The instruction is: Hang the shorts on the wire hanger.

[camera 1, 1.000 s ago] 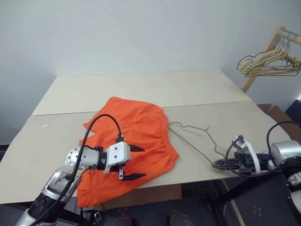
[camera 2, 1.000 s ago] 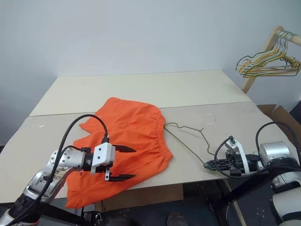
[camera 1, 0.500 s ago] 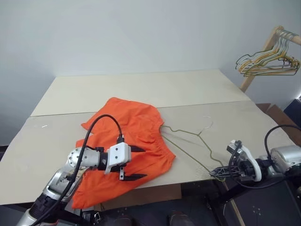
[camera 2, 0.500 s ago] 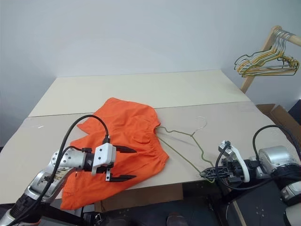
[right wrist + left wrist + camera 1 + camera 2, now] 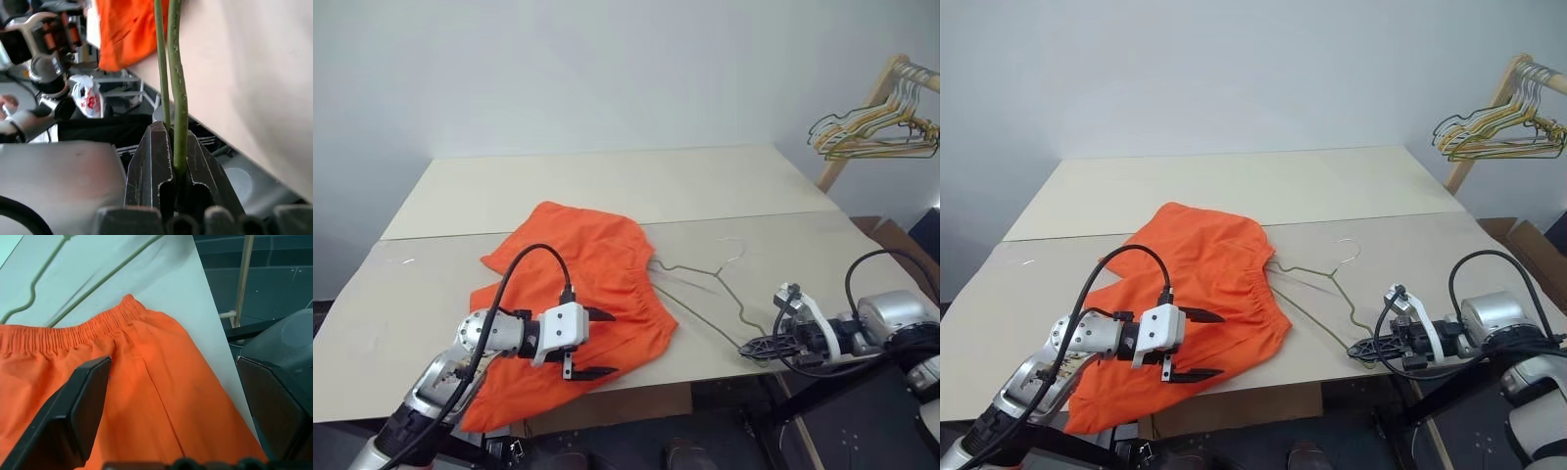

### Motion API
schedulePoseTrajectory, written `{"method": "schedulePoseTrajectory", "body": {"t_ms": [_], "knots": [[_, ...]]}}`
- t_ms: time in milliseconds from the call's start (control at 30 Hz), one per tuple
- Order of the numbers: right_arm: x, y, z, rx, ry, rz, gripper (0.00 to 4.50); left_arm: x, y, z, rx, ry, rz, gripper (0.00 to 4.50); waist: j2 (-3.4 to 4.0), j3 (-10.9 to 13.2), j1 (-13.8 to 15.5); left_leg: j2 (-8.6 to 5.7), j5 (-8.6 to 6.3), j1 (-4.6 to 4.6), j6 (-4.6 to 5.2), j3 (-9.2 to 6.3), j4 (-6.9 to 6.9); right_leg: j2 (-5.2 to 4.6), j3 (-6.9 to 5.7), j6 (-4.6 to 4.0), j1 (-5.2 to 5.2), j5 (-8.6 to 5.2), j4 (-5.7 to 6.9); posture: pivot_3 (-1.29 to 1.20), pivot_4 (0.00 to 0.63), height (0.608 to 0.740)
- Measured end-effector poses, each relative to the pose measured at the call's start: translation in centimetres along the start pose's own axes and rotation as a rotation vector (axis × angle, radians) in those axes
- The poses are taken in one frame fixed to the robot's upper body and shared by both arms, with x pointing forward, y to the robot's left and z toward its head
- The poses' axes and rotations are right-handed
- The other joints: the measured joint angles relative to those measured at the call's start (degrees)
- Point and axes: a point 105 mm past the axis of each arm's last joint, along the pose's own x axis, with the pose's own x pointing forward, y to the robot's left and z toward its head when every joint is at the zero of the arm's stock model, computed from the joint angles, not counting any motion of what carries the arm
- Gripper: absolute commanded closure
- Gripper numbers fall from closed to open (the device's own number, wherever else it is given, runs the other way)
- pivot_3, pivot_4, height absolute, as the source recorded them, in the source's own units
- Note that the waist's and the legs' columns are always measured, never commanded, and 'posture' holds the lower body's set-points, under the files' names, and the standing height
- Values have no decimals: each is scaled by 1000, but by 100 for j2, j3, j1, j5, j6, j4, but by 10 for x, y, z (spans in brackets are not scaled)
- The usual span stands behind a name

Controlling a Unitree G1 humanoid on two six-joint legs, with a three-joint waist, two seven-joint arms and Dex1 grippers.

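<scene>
I've got the right gripper [image 5: 1363, 347] clamped on the wire hanger [image 5: 1317, 293] corner at the surface [image 5: 1234, 186] edge, so I can steer it. Left gripper [image 5: 1197, 344] wide open, holding nothing, over the shorts [image 5: 1205, 279], probably to lift the waistband. Shorts lie flat with hanger's far end in the waistband.

Pale beige table [image 5: 607, 186] — orange shorts [image 5: 597, 264] spread flat, wire hanger [image 5: 700, 284] with one end in their waistband.

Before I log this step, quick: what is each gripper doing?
Left gripper: open, hovering above the bright orange fabric shorts, holding nothing.
Right gripper: shut on the thin olive-grey wire hanger.
</scene>
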Motion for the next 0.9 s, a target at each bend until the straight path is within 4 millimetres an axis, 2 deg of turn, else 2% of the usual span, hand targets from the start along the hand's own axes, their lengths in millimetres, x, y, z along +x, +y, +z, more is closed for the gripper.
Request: {"method": "schedulePoseTrajectory", "body": {"t_ms": [133, 333, 400, 533, 767, 900], "knots": [[2, -4, 1, 13, 2, -6, 4500, 3, 0, -6, -30, 5, -1, 52, 2, -1, -7, -1, 0, 2, 0, 3, 0, 1, 1, 0, 0, 0, 1, -19, 0, 740], [2, -6, 4, 8, 1, -20, 4500, 19, 1, -35, -127, 78, 26, 52, 3, -2, 6, -3, 0, -1, 0, 1, 0, 0, 0, 0, 0, 0, 0, -25, 0, 740], [7, -9, 4, 17, 5, -15, 4500, 21, 4, -39, -179, 99, 30, 52, 3, -2, 4, -3, 0, -2, 0, 1, 3, 0, 0, 0, 1, 1, 3, -27, 0, 740], [9, -12, 2, 24, 15, -24, 4500, 21, 5, -41, -246, 116, 7, 52, 4, -3, -10, -2, -1, -3, 1, -2, 4, 1, 0, 1, -2, 0, 4, -32, 0, 740], [12, -8, 4, 12, 15, 4, 4500, 23, -4, -43, -253, 120, -56, 52, 4, -3, -17, -2, -1, -2, 2, -2, 4, 1, 0, 0, -2, 0, 5, -34, 0, 740], [20, -11, 11, 29, 3, 9, 4500, 22, -8, -44, -246, 123, -82, 52, 4, -3, -42, -2, -1, -1, 2, 1, 4, 2, 3, -1, -2, 1, 5, -29, 0, 740]]}}
